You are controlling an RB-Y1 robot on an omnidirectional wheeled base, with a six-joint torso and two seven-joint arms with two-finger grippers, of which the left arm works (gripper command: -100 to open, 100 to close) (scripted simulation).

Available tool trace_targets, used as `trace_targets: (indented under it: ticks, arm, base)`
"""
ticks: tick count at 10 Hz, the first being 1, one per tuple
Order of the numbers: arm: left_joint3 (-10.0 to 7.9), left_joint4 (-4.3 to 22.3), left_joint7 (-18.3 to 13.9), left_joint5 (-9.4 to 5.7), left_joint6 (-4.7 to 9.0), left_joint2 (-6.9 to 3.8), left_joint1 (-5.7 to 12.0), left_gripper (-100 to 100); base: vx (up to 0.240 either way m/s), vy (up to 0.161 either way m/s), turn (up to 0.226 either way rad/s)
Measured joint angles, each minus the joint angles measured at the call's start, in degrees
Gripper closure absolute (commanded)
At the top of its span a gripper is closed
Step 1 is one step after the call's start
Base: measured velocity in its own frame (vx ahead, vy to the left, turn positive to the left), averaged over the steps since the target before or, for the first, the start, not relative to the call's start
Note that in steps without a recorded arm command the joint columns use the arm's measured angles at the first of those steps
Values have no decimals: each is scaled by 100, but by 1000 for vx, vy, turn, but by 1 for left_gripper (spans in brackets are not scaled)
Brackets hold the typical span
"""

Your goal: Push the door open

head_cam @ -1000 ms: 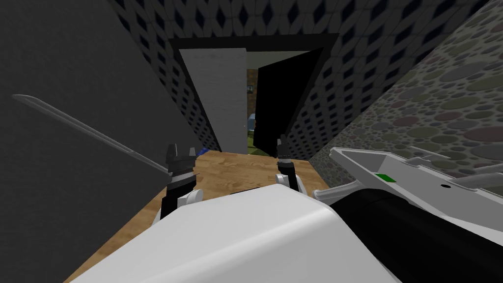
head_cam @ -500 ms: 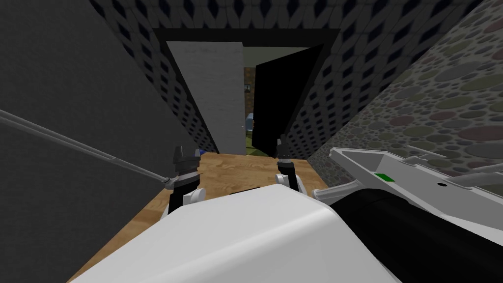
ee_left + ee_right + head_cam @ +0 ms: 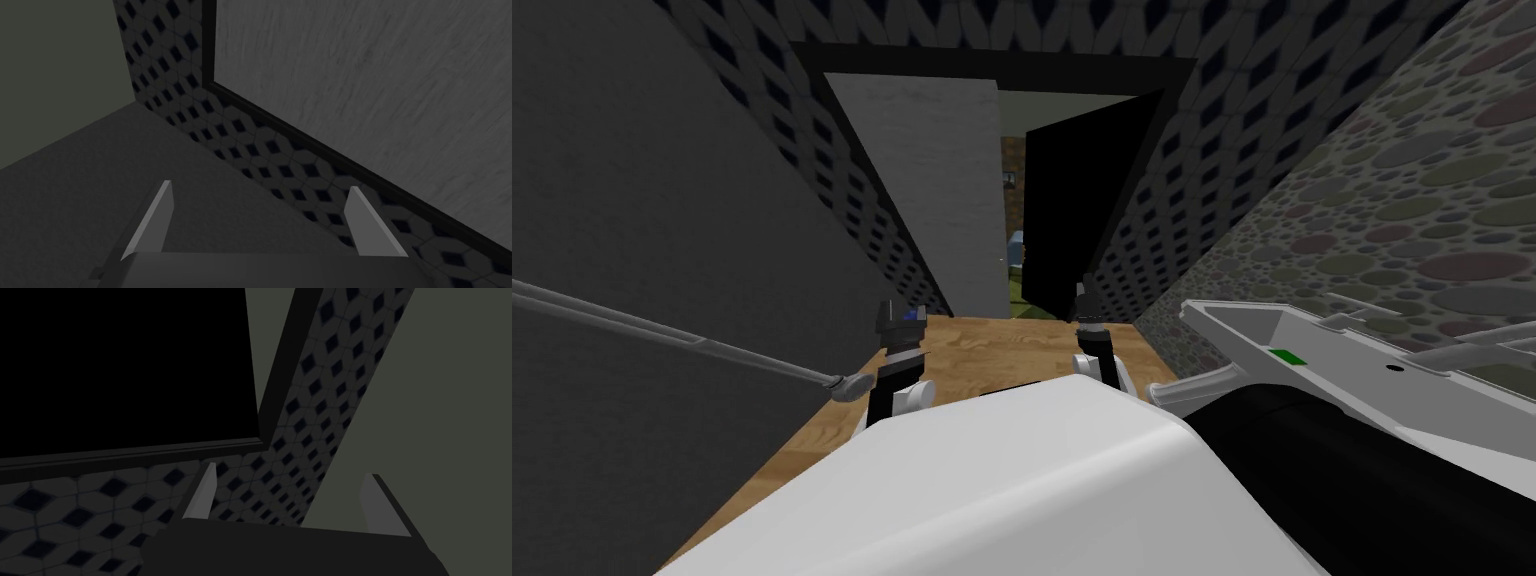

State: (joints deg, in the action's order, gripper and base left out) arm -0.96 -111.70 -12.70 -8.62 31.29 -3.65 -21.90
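Note:
The door [image 3: 932, 190] is a light grey panel in a black frame [image 3: 992, 72] straight ahead, standing in the left part of the opening. A narrow gap [image 3: 1010, 220] beside it shows a room beyond. Right of the gap the opening is a black area [image 3: 1082, 210]. My left gripper [image 3: 900, 325] is held low in front of the door's left side, open and empty, short of the panel. Its wrist view shows the open gripper [image 3: 260, 220] aimed at the grey door [image 3: 375, 90] and the frame edge. My right gripper [image 3: 1086, 300] [image 3: 287, 500] is open, facing the black area [image 3: 125, 363].
A dark grey wall [image 3: 642, 200] with a thin grey rod [image 3: 662, 335] runs close along my left. A white fixture [image 3: 1312, 350] stands close on my right, below a pebble-patterned wall [image 3: 1392, 200]. Diamond-patterned walls [image 3: 1152, 200] flank the doorway. The floor [image 3: 992, 345] is wood.
I have moved forward: the door and frame look larger and nearer. The rod on the left has slid lower in the picture, and my left gripper sits slightly further right.

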Motion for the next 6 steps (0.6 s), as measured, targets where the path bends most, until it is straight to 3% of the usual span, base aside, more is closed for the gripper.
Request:
trace_targets:
  ticks: [6]
  arm:
    - [63, 814, -618, -241, 197, -74, 320, -100]
  base:
    - [99, 12, -94]
